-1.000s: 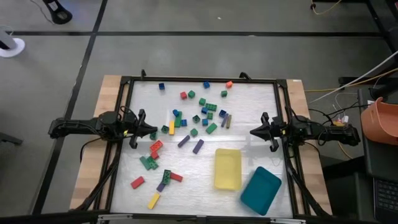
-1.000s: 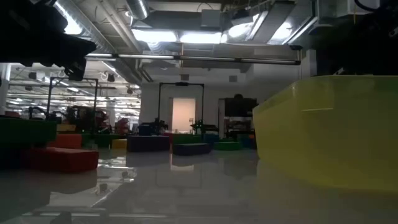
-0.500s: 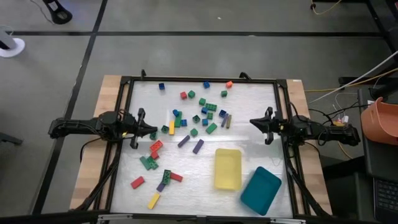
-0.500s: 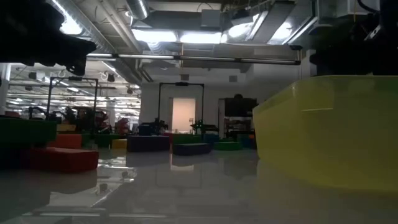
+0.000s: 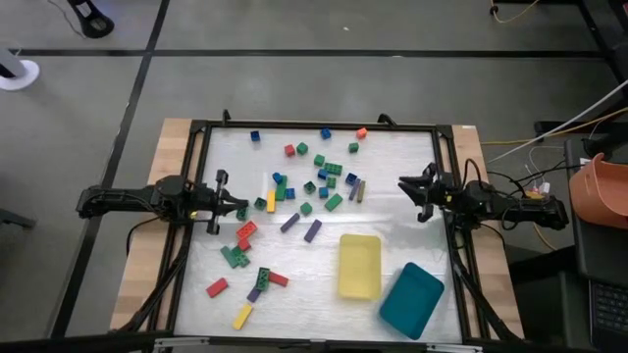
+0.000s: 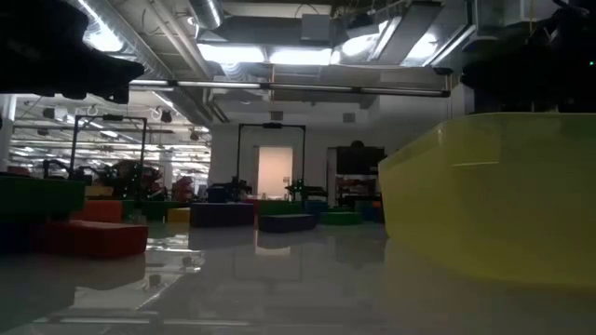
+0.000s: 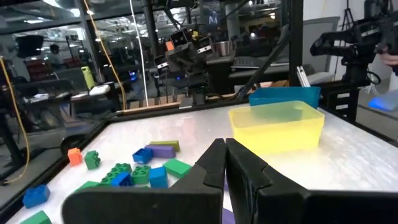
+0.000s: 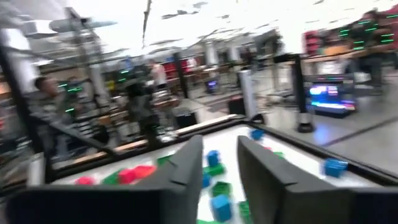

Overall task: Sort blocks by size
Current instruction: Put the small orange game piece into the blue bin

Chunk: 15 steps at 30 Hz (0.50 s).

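Note:
Many small blocks (image 5: 314,186) in red, green, blue, yellow and purple lie scattered on the white table, mostly at its middle and near left. They also show in the left wrist view (image 7: 149,168) and in the right wrist view (image 8: 214,168). My left gripper (image 5: 235,206) hovers shut and empty at the table's left side, short of the blocks; its fingers meet in the left wrist view (image 7: 224,149). My right gripper (image 5: 404,188) hovers at the table's right side, pointing left, with a gap between its fingers (image 8: 219,149), and is empty.
A yellow tray (image 5: 359,265) and a teal tray (image 5: 411,299) lie at the near right; the yellow tray fills the right of the low view (image 6: 494,195). A dark frame (image 5: 319,126) runs around the table. A person shows in the room beyond (image 8: 43,93).
My right gripper has gone a little toward the table's far edge, turning slightly. The blocks and the trays lie as they did.

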Available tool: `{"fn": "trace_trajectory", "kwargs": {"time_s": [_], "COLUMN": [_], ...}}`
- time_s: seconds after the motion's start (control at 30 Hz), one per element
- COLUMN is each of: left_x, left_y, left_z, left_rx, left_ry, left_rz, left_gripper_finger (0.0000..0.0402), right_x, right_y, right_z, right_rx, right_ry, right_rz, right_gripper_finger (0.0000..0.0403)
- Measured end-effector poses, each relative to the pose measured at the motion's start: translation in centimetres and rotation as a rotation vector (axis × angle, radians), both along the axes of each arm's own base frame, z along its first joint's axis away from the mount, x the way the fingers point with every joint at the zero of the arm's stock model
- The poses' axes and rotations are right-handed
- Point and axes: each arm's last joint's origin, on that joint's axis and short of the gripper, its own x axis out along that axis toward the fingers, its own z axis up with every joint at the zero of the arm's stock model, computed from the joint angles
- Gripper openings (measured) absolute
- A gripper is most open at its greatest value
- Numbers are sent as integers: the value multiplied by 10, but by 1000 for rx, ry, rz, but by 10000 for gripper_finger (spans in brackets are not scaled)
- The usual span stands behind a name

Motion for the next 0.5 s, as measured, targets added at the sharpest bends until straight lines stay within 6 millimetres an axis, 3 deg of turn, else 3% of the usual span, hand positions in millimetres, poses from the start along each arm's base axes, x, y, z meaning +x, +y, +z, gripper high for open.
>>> {"fn": "trace_trajectory", "kwargs": {"time_s": [0.23, 0.5], "left_x": [0, 0], "left_y": [0, 0], "left_z": [3, 3], "left_rx": [53, 42], "left_ry": [-36, -37], "left_rz": [2, 2], "left_gripper_finger": [0, 0], "right_x": [2, 20], "right_y": [-3, -3], "right_z": [4, 43], "right_rx": [-16, -122], "right_ry": [50, 178], "right_rz": [-109, -124], "right_gripper_finger": [205, 202]}}
